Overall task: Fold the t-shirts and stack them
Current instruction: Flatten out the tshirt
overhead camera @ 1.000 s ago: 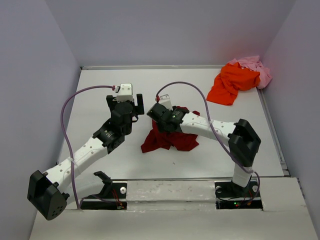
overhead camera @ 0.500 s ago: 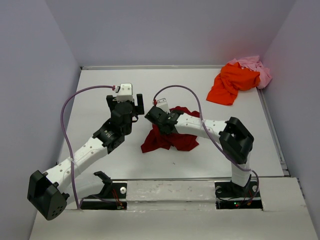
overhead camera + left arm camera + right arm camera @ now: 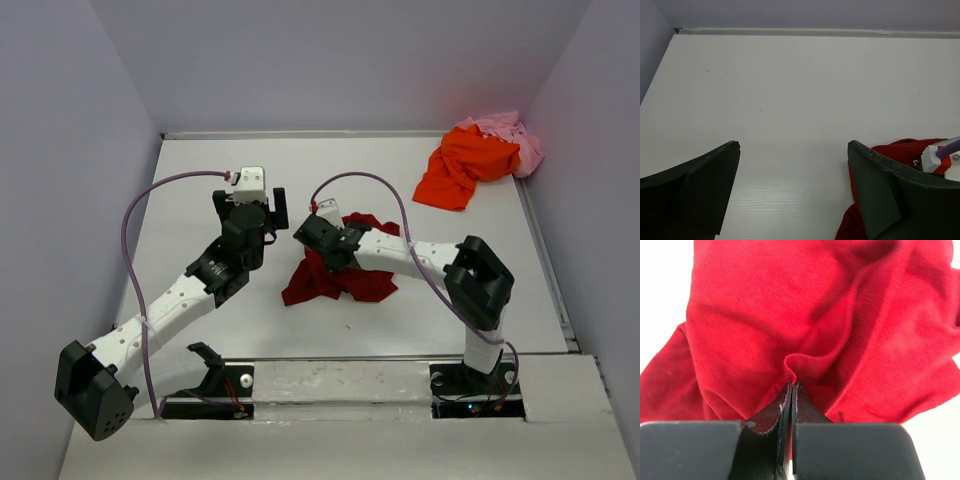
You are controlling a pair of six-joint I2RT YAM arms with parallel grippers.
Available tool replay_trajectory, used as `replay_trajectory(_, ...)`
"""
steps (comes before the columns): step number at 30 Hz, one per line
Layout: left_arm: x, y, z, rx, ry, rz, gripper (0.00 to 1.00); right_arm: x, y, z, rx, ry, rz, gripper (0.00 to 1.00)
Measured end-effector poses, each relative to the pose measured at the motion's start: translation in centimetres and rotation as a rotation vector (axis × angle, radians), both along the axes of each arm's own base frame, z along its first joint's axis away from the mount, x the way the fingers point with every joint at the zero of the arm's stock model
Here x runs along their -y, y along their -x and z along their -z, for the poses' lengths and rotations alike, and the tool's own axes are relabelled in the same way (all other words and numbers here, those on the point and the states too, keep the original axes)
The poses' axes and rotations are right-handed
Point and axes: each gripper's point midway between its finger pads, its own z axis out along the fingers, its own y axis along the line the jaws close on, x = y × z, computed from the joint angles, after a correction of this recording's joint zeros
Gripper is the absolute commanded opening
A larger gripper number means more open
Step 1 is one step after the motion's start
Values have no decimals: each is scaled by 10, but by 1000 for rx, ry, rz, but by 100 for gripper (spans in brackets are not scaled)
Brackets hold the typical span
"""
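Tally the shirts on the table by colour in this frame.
Dark red shirt: 1
Orange shirt: 1
Pale pink shirt: 1
Total: 3

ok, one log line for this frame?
phase: grasp | right gripper: shut on fold of dark red shirt | left gripper: open, empty | orange shirt, pink shirt: heaped, far right corner
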Motion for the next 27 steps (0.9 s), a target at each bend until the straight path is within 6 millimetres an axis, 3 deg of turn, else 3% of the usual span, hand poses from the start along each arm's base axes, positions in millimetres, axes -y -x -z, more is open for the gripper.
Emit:
replay_trajectory(3, 0, 0, 0, 0, 0, 0, 99, 7, 3, -17, 16, -6, -2, 0)
replay_trajectory(6, 0, 0, 0, 0, 0, 0, 99, 16, 3, -63, 85, -55, -3, 0)
replay_trajectory(9, 0, 0, 0, 0, 0, 0, 99, 27, 4, -131, 186, -141, 1, 0)
replay_trajectory(11, 0, 0, 0, 0, 0, 0, 99, 35, 4, -188, 276, -218, 5, 0)
replay_trajectory(17, 0, 0, 0, 0, 0, 0, 99, 65, 6, -313, 491, -345, 23, 0)
replay_trajectory(23, 0, 0, 0, 0, 1, -1, 99, 91, 9, -390, 640, -361, 19, 0)
replay_trajectory(27, 0, -1, 2, -4, 4, -2, 99, 101, 11, -431, 719, -374, 4, 0)
